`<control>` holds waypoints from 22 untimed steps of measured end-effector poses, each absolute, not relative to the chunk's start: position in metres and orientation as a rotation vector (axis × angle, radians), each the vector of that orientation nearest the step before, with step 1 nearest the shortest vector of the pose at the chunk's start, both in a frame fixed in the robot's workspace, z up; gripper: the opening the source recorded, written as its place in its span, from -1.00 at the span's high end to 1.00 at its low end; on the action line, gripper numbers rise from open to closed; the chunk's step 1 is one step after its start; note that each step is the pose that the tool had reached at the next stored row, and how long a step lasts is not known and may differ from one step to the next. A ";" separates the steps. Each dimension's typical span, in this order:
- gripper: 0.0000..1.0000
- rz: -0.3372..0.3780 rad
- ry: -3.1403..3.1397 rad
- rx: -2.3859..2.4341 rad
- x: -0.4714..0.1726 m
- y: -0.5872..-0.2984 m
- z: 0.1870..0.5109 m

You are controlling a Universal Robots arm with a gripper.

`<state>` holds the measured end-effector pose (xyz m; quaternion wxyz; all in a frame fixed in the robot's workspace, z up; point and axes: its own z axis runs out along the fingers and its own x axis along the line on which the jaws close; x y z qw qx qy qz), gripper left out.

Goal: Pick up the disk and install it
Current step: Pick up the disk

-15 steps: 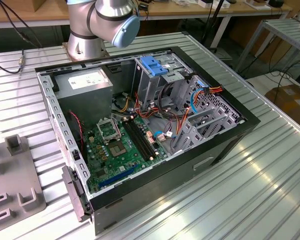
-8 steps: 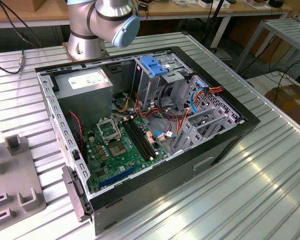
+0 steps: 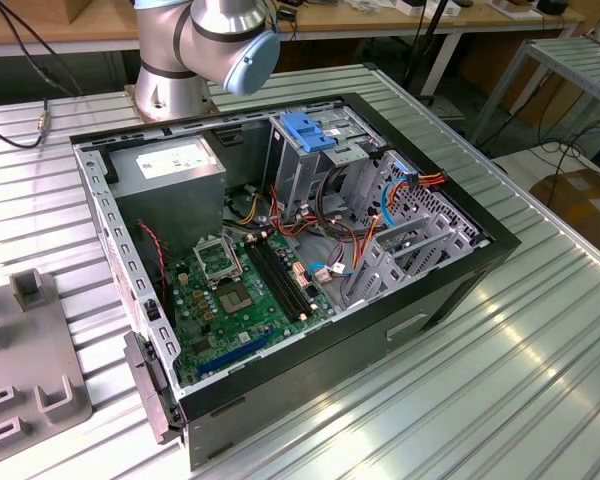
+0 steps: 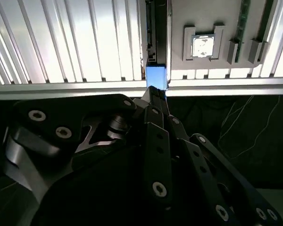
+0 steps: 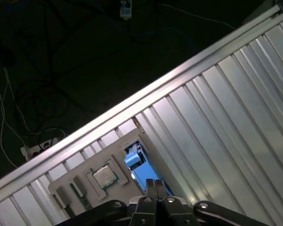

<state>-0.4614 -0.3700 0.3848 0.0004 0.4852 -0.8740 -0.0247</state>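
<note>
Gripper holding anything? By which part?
Apparently the disk, standing on edge; the gripper is shut on its blue end rail.

Exterior view looks down steeply from off the arm (image 3: 205,40) onto the open computer case (image 3: 280,250), fairly near; both wrist views sit close behind the gripper (image 4: 155,90), aimed past its fingertips (image 5: 150,186), sharing the disk (image 4: 156,77), grey holder (image 4: 198,12) and ribbed table (image 4: 75,42) just beyond the fingers.

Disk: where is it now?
In both wrist views the disk stands on edge in the grey fixture, beside the processor chip, close to the gripper.
</note>
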 end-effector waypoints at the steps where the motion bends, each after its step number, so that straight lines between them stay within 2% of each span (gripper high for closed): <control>1: 0.80 -0.077 -2.731 1.548 -0.461 -0.370 0.385; 11: 0.77 -0.075 -2.554 1.817 -0.461 -0.370 0.380; 12: 0.54 -0.075 -2.522 1.860 -0.461 -0.370 0.378; 16: 0.04 -0.074 -2.458 1.942 -0.461 -0.371 0.375; 17: 0.04 -0.074 -2.452 1.949 -0.462 -0.371 0.374; 18: -0.08 -0.074 -2.445 1.958 -0.462 -0.372 0.372; 22: -0.08 -0.073 -2.438 1.967 -0.463 -0.373 0.364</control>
